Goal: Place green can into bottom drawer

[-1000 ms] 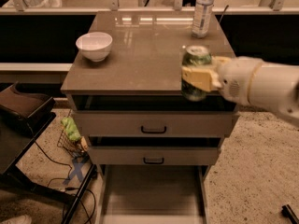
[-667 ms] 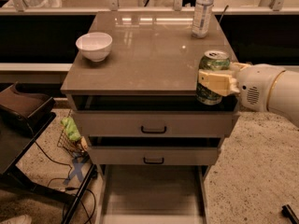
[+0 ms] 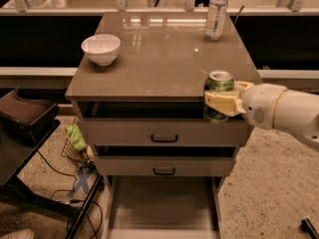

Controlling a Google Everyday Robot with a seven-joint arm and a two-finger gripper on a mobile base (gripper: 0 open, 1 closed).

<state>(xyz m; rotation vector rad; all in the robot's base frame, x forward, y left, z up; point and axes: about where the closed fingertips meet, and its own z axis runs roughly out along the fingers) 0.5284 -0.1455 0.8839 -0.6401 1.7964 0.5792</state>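
One gripper (image 3: 215, 101) is seen at the front right corner of the cabinet (image 3: 159, 63), closed around the middle of the green can (image 3: 220, 80). Its pale fingers are wrapped across the can's side, with the silver top shown above them and the base below. The white arm (image 3: 289, 111) is brought in from the cabinet's right. The can is held upright, level with the front edge of the cabinet's top. Whether it is clear of that edge or touching it cannot be told.

The can is judged to be light and fairly stiff, but thin-walled and smooth. It could be dented by a hard squeeze or lost from a loose one. A hold at mid-height across the round side is considered the sound one, with the rim and base best left free.

The bottom drawer (image 3: 162, 205) is pulled out at the foot of the cabinet, with its plain grey floor exposed. Open room is offered in front of the cabinet. The fronts of the top drawer (image 3: 164, 132) and the middle drawer (image 3: 164, 166) must be cleared on any way down, and the thin side walls of the bottom drawer are to be minded. A bowl (image 3: 101, 49) and a bottle (image 3: 217, 11) stand on the cabinet's top, well apart from the can.
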